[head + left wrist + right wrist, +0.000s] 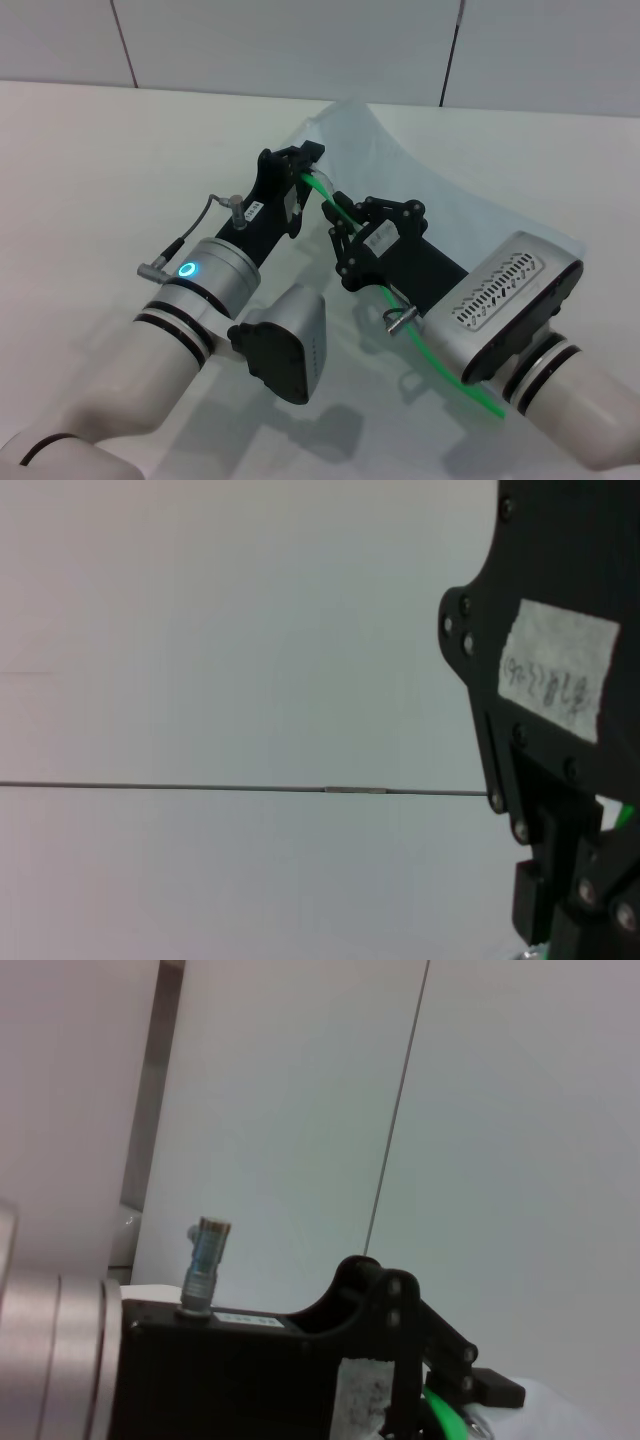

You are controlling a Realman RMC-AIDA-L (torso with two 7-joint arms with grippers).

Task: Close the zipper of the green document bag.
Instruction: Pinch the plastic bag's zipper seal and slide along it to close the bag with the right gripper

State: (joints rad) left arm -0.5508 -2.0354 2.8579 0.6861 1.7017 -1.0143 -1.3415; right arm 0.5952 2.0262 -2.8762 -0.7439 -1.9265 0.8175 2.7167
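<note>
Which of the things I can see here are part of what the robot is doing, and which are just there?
Part of the job:
- green document bag, lifted off the table
- zipper, its bright green edge
- left gripper, at the zipper's far end
- right gripper, on the zipper just behind it

Just there:
- white table
- grey wall panels behind

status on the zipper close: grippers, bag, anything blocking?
Left gripper and right gripper both at the zipper. Green document bag lifted at that edge. Slider hidden; nothing else in the way.
</note>
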